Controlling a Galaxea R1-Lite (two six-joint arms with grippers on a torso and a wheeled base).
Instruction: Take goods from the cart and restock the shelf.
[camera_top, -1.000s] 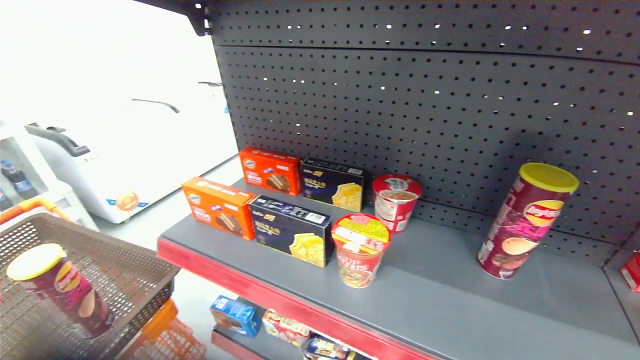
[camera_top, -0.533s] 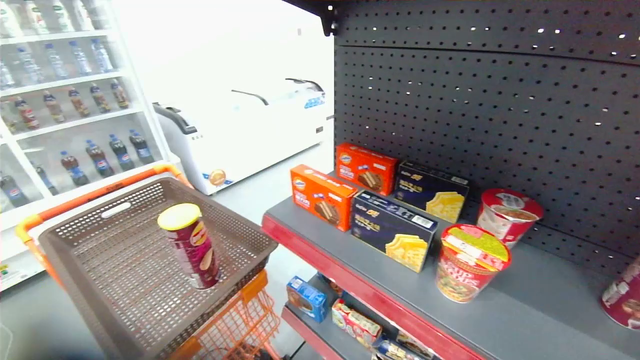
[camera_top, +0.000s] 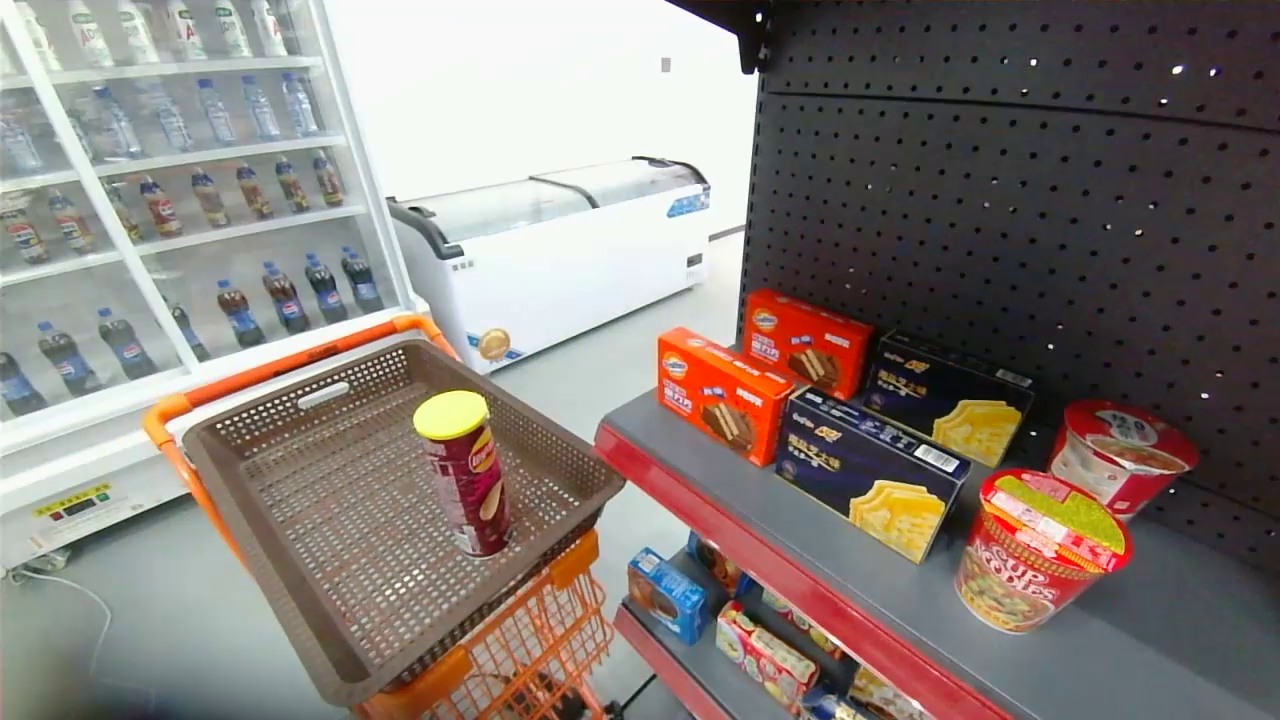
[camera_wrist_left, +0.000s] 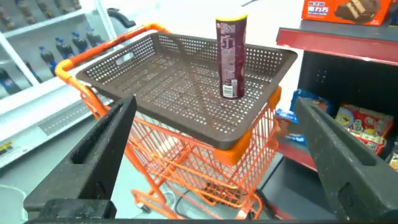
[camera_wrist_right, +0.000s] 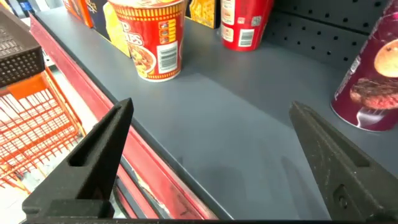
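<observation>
The chip can (camera_top: 465, 472) stands upright in the cart basket (camera_top: 262, 452) near its shelf (camera_top: 860, 590)-side edge, and it looks light, stiff and slick, best clasped mid-body by the wide-open left pincer (camera_wrist_left: 214, 106); the right pincer (camera_wrist_right: 211, 109) gapes empty too.

One chip can left in the cart, a matching one on the shelf

A tall maroon chip can (camera_top: 463, 472) (camera_wrist_left: 231, 56) with a yellow lid stands upright in the brown perforated basket (camera_top: 330, 520) (camera_wrist_left: 161, 81) on top of the orange wire cart (camera_top: 520, 650) – toward the basket's shelf-side edge, with nothing touching it. The cart is parked just beside the end of the shelf (camera_top: 720, 490) (camera_wrist_right: 236, 124), a grey deck with a red front lip. A second chip can (camera_wrist_right: 372, 74) – same maroon label – stands farther along that deck.
</observation>
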